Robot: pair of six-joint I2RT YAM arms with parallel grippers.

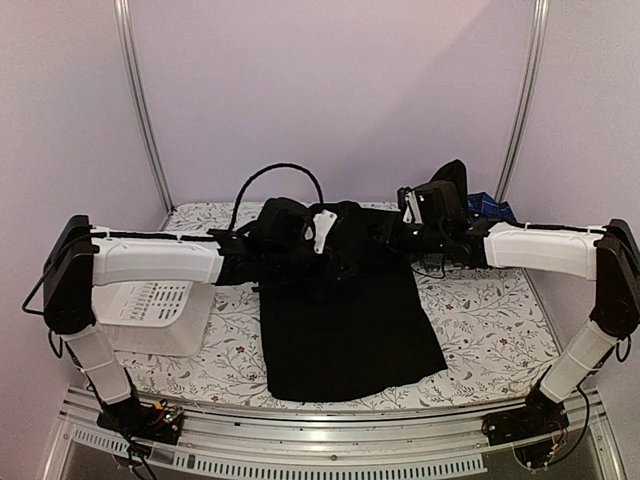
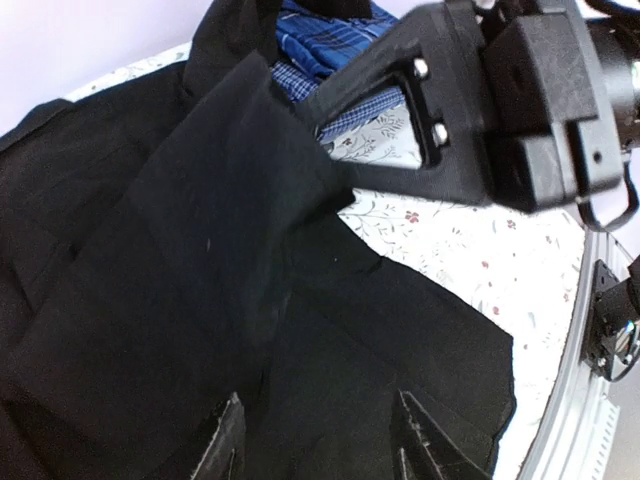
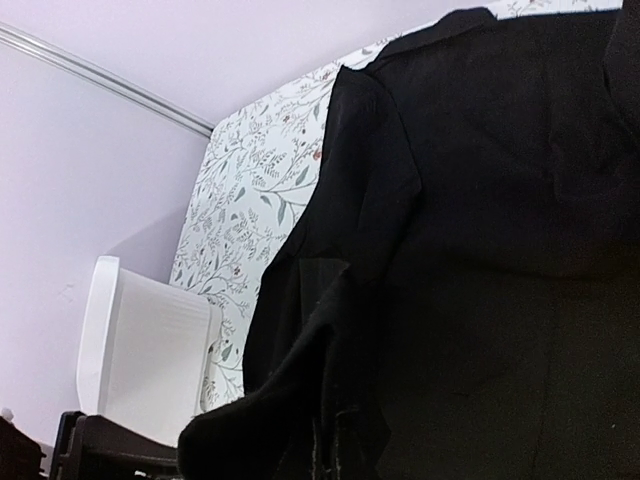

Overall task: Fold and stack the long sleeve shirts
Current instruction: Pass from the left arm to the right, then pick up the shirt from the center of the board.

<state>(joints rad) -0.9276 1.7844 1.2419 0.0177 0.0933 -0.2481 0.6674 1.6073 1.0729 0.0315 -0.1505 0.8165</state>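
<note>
Both arms (image 1: 160, 258) stretched inward, right gripper (image 2: 336, 180) pinching black shirt (image 1: 345, 330)

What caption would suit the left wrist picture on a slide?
The right fingers pinch a fold of the black shirt; the plaid shirt lies behind.

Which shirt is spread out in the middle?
The black shirt. The blue plaid shirt sits folded at the far right edge.

Beneath the left claw (image 2: 320, 445) the black shirt (image 2: 200, 280) is plain. Ahead of it the plaid shirt (image 2: 325, 35) is blue and navy; to its right the table cover (image 2: 480, 250) is white, flowered.
</note>
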